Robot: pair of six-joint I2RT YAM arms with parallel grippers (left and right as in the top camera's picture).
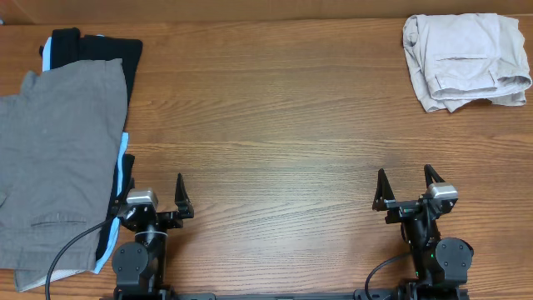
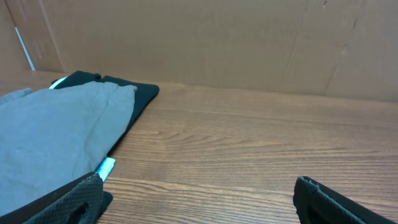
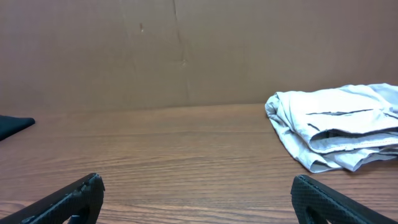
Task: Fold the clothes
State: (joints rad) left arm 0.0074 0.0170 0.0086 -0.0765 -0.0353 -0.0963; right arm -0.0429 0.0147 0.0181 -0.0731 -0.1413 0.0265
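The grey shorts [image 1: 54, 158] lie spread flat at the table's left edge, on top of a black garment; a welt pocket shows near their near end. They also show in the left wrist view [image 2: 56, 137]. My left gripper [image 1: 156, 185] is open and empty at the near edge, just right of the shorts; its fingertips show in its own view [image 2: 198, 196]. My right gripper [image 1: 405, 182] is open and empty at the near right, far from the shorts, also seen in its wrist view [image 3: 198, 194].
A black garment with light-blue stripes [image 1: 100, 50] lies under the grey shorts, sticking out at the far end and right side. Folded beige shorts [image 1: 466, 58] sit at the far right corner, also in the right wrist view [image 3: 339, 134]. A brown cardboard wall [image 2: 217, 43] stands behind the table.
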